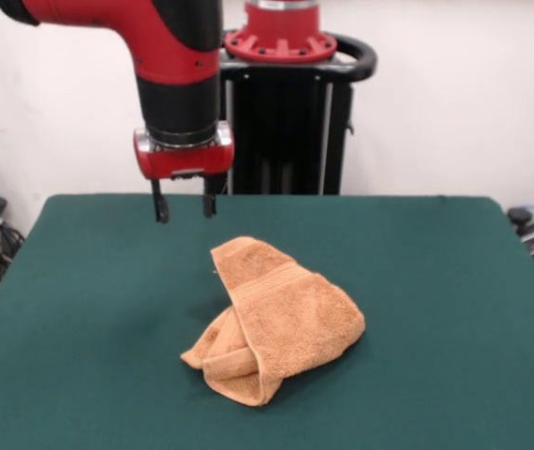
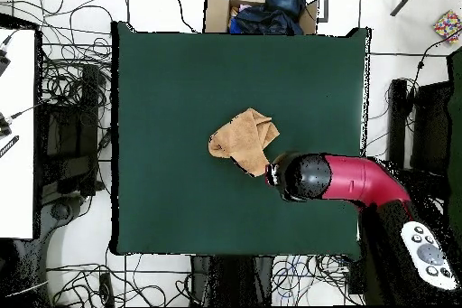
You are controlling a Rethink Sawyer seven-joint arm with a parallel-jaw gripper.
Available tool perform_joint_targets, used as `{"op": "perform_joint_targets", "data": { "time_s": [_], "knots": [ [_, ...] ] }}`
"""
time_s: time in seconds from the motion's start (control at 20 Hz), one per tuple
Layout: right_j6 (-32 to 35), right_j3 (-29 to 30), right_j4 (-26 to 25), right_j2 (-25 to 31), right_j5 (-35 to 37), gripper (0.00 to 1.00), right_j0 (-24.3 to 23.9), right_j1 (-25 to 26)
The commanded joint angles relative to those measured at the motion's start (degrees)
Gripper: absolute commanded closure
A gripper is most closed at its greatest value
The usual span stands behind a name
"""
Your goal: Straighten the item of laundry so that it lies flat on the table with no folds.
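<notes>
Hovering: red-and-black gripper (image 1: 184, 208), fingers parted, empty, above the dark green felt table (image 1: 80, 300) behind the crumpled orange-tan terry towel (image 1: 276, 322) lying mid-table. Step, as you would judge: approach. Next you need a descent onto a folded edge.

towel (image 1: 272, 322) mid-table (image 1: 454, 281), folded on itself | gripper (image 1: 184, 202) above table, behind towel, apart

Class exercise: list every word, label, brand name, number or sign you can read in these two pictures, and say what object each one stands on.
None can be read.
The towel, the green table and the red arm above the gripper show no lettering.
The pad beside the arm in the overhead view has buttons, but any markings are too small to read.
</notes>
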Motion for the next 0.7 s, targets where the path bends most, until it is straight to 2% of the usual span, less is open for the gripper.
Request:
{"op": "perform_joint_targets", "data": {
  "time_s": [0.05, 0.7],
  "knots": [
    [0.53, -5.92, -2.16, 0.36, 5.39, 0.00, 3.29, 2.41],
    [-0.82, -6.08, 0.52, 1.51, 7.55, 0.00, 2.50, 0.74]
  ]
}}
